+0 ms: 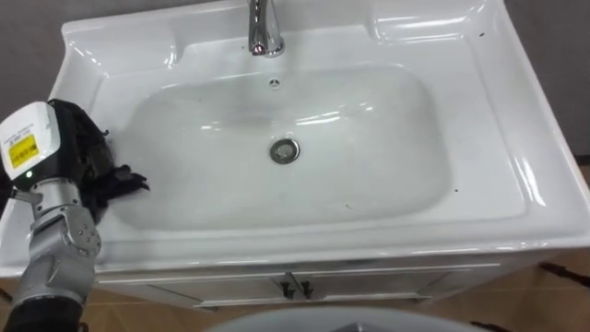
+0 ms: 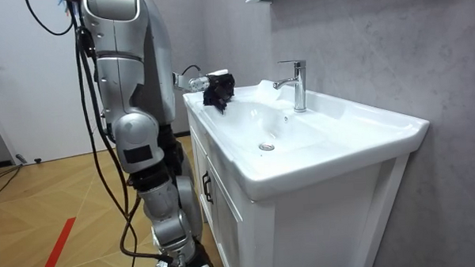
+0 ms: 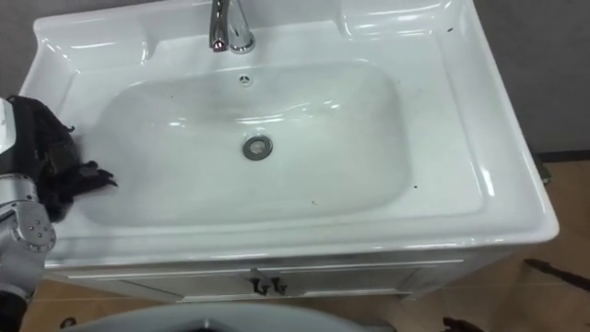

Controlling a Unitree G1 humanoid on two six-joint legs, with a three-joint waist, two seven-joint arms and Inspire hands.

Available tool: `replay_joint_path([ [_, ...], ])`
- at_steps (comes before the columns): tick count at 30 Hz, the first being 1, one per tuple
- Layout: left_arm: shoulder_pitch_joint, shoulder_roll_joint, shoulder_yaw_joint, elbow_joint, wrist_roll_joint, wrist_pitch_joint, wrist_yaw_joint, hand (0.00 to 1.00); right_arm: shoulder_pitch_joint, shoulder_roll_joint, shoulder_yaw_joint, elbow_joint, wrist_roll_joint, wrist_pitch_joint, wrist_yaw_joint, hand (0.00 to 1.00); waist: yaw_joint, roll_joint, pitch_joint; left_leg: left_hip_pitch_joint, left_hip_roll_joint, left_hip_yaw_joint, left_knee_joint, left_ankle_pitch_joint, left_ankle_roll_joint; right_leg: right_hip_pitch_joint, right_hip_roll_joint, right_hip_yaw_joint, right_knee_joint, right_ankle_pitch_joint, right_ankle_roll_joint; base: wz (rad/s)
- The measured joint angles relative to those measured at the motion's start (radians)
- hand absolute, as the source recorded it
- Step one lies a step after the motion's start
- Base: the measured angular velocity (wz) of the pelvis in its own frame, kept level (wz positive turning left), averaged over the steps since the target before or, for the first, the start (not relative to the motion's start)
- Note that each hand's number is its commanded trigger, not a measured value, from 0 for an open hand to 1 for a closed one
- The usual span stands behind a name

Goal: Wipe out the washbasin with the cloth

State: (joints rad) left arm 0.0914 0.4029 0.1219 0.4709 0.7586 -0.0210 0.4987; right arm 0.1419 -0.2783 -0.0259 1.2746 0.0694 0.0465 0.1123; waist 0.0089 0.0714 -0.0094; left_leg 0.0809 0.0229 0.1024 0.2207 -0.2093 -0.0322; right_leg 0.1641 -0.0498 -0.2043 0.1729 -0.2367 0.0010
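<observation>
The fingers of the left hand [image 1: 85,148] look curled round a bunched black cloth [image 1: 129,180]. Hand and cloth are both dark, so the exact hold is hard to read, but a loose tail of cloth sticks out towards the bowl. The hand sits over the flat left rim of the white basin [image 1: 396,198], at the edge where the rim slopes down into the bowl. In the room view the cloth hangs below the hand, just at the rim.

Further out, the bowl is bare, with the drain [image 1: 285,150] at its middle and a few small dark specks [image 1: 348,207] on its right slope. The chrome faucet [image 1: 264,28] rises from the back ledge. Below the front edge is the white cabinet [image 2: 225,221], and the robot stands close against it on the wood floor [image 2: 58,211].

The wiping looks barely begun. The main risk is the hold: if the bunch is pinched loosely, the wet-looking porcelain could drag it out of the fingers. A sweep started too high would only skim the rim. A wide pass along the back could knock the hand into the faucet.
</observation>
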Motion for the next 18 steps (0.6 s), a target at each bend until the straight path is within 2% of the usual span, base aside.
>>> replay_joint_path([
  [2,0.014,0.000,0.020,-0.001,0.000,0.000,0.001,1.00,0.002,0.001,-0.004,0.000,0.001,0.015,0.001,0.00,-0.001,-0.001,-0.0022,0.001,-0.001,0.002,0.001,0.001,0.002,0.000,0.000,0.003,-0.001,0.000,0.001,-0.04],
  [4,0.031,0.000,0.030,-0.001,0.000,0.001,0.014,0.80,0.002,0.000,-0.015,0.000,0.004,0.020,0.000,0.00,-0.002,-0.002,-0.0021,0.001,-0.001,0.002,0.001,0.002,0.004,0.000,0.000,0.009,-0.001,0.001,0.002,0.00],
  [5,0.041,0.000,0.033,-0.001,0.000,0.002,0.024,0.34,0.002,0.000,-0.018,0.000,0.005,0.020,0.000,0.00,-0.001,-0.002,-0.0023,0.001,-0.001,0.002,0.001,0.003,0.004,0.000,0.000,0.009,-0.001,0.001,0.002,0.00],
  [6,0.044,0.000,0.033,-0.001,0.000,0.003,0.027,0.00,0.001,0.000,-0.018,0.000,0.005,0.020,0.000,0.00,-0.001,-0.003,-0.0024,0.001,-0.001,0.001,0.001,0.003,0.005,0.000,0.000,0.009,-0.001,0.001,0.002,0.04],
  [18,0.058,0.000,0.033,-0.007,0.000,0.010,0.061,0.00,-0.005,0.001,-0.047,-0.002,0.007,0.019,-0.001,0.00,-0.002,0.000,-0.0033,0.003,-0.003,-0.007,0.000,0.003,0.005,0.008,0.000,0.002,-0.007,0.001,0.002,0.02],
])
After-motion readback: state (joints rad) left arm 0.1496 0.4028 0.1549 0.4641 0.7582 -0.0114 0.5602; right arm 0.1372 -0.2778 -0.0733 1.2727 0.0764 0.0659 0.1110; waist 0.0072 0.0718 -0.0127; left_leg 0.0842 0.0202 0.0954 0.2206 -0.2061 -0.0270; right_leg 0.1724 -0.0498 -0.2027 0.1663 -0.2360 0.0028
